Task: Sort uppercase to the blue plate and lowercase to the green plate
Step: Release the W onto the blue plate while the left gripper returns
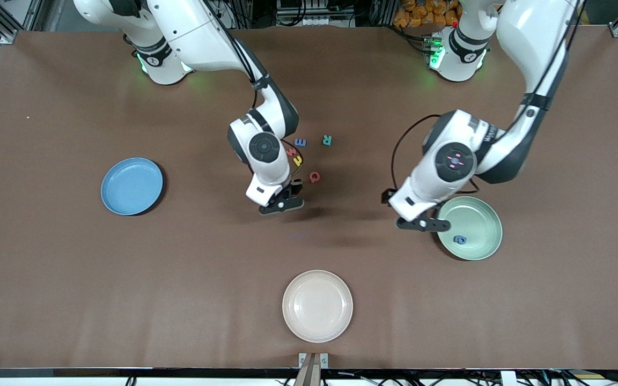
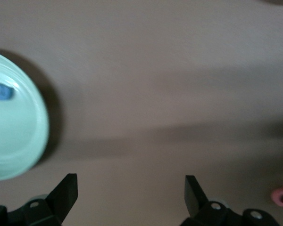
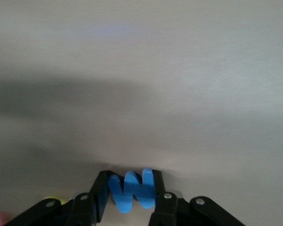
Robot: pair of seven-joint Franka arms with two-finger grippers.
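Right gripper (image 1: 282,204), clamped on the blue W (image 3: 131,190) over mid-table, has the blue plate (image 1: 132,186) toward its own table end; left gripper (image 1: 422,224), fingers spread & empty, sits at the green plate (image 1: 478,212) rim.

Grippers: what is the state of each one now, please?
Left gripper: jaws open, empty, by the green plate.
Right gripper: shut on the blue W.

Right arm's wrist hides part of the small letters (image 1: 297,156) huddled mid-table, too tiny to read w/ certainty; green plate (image 2: 19,136) cut by left wrist view's edge, its blue letter (image 2: 1,92) blurred.
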